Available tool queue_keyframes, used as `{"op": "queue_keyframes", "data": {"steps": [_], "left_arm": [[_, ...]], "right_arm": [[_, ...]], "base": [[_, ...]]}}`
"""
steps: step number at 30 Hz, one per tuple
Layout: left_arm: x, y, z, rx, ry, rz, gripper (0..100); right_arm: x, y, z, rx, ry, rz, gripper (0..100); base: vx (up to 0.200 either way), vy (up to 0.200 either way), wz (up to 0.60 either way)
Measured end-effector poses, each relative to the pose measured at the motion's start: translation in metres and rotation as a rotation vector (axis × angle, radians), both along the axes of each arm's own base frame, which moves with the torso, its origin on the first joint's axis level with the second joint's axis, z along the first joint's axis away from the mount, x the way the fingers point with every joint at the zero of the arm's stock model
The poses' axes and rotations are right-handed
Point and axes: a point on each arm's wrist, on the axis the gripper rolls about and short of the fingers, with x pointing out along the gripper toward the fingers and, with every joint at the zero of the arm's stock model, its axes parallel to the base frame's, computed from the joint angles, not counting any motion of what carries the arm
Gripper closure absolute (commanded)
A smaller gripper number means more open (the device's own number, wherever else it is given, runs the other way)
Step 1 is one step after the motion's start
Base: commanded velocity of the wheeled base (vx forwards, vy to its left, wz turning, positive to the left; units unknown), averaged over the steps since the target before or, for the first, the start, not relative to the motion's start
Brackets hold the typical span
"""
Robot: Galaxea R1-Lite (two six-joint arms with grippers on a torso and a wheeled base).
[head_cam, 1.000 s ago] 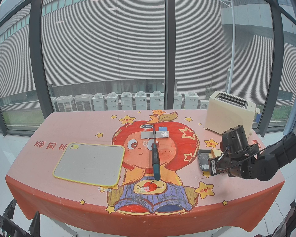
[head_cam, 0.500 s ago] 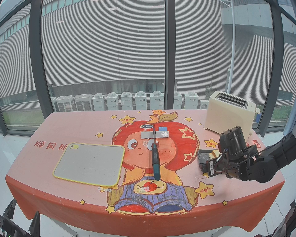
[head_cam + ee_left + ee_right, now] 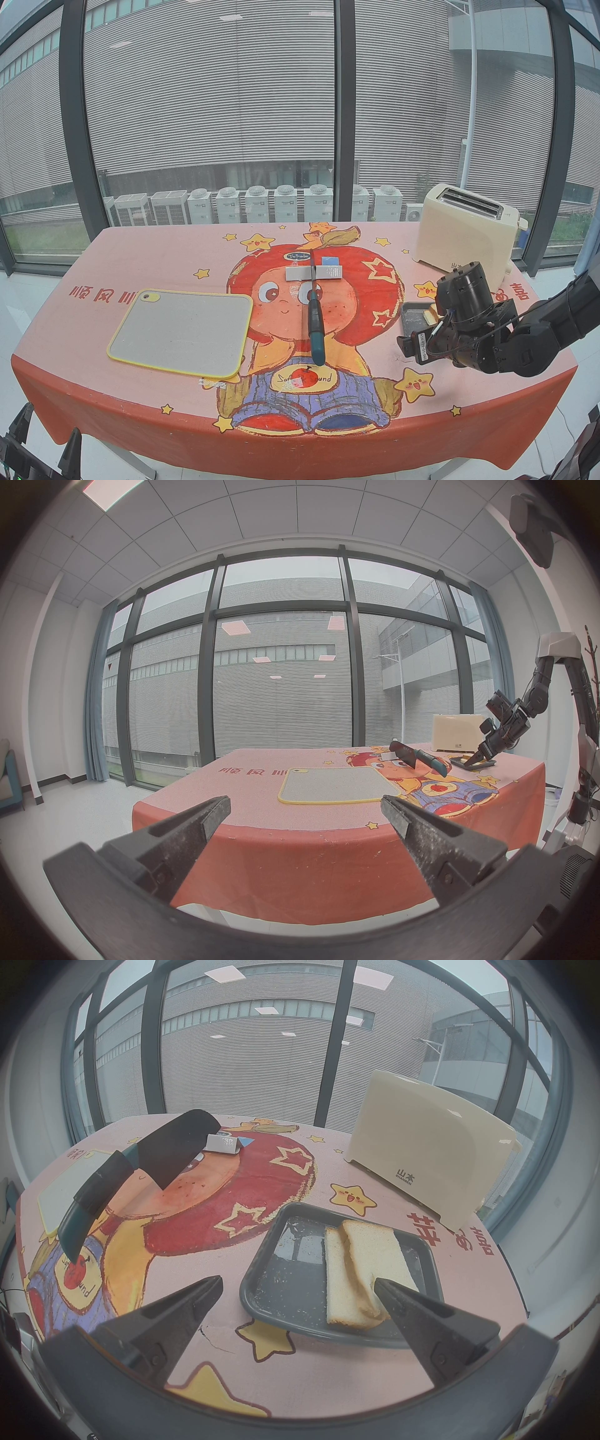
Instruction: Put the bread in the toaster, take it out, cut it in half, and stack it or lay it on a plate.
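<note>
Two slices of bread (image 3: 359, 1269) lie overlapping in the dark tray (image 3: 275, 1279), on the side of it that faces the toaster (image 3: 431, 1147); the tray's other half is bare apart from crumbs. The right gripper (image 3: 297, 1285) hovers low over the tray's near rim with its jaws spread wide and nothing between them, one finger just short of the bread's near edge. In the head view the right gripper (image 3: 414, 345) sits at the tray's (image 3: 412, 314) near corner.

This looks like the first step: taking bread for the toaster. The next move calls for coming down so the jaws straddle one slice across its thin edges. The tray's raised rim and the overlap of the slices make that tight, so the upper slice is likely the easier pick. From there the slice has to rise above the toaster (image 3: 465, 231), which stands just beyond the tray with its slots open on top.

The table's (image 3: 156, 262) near and right edges lie well clear of the tray, leaving open cloth there. To the tray's left there is open cloth, then the knife (image 3: 315, 319) on its rest, well apart, and the cutting board (image 3: 181, 331) beyond that. The left gripper (image 3: 304, 802), also wide open and empty, hangs off the table, far from the tray.
</note>
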Motion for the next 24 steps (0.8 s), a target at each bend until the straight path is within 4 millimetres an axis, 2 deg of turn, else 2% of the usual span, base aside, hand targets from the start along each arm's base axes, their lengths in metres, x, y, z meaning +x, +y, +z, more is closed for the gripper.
{"op": "queue_keyframes", "data": {"steps": [24], "left_arm": [[0.0,0.0,0.0,0.0,0.0,0.0,0]], "right_arm": [[0.0,0.015,0.0,0.026,-0.006,0.023,0]], "base": [[0.0,0.0,0.0]]}}
